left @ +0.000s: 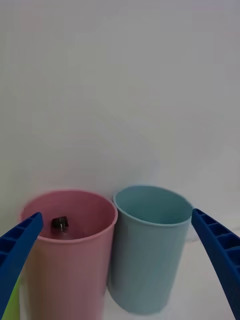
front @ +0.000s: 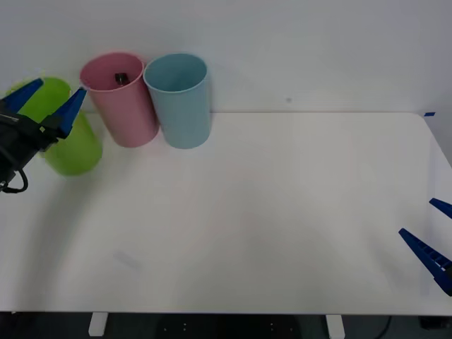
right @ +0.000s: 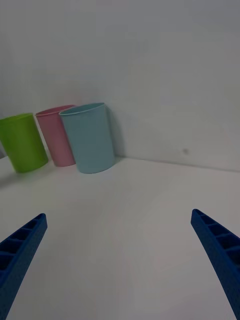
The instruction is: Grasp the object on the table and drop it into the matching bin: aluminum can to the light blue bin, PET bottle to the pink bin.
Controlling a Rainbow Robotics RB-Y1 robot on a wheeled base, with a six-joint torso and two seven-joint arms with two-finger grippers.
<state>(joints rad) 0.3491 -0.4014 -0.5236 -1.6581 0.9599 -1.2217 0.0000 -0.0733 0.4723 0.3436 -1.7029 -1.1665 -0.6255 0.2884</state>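
PET bottle (front: pixel 121 78) already down inside pink bin (front: pixel 121 99) at upper left of front view, black cap just visible (task looks done). Left gripper (front: pixel 46 104) spread wide and empty at left edge, over lime green bin (front: pixel 65 131) beside pink bin; right gripper (front: pixel 432 241) also spread, empty, parked lower right over table (front: pixel 268 212). Risk: left fingers clipping a rim on retreat and tipping a bin, light blue bin (front: pixel 179 99) touching pink; no readable labels or writing.

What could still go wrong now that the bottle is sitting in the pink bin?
1. The open left tool hangs in front of the lime green bin, beside the pink bin; a careless retreat could clip either bin.
2. The pink bin touches or nearly touches the light blue bin, so a knock may shift both.
3. The PET bottle looks settled inside; tipping the bin would spill it.
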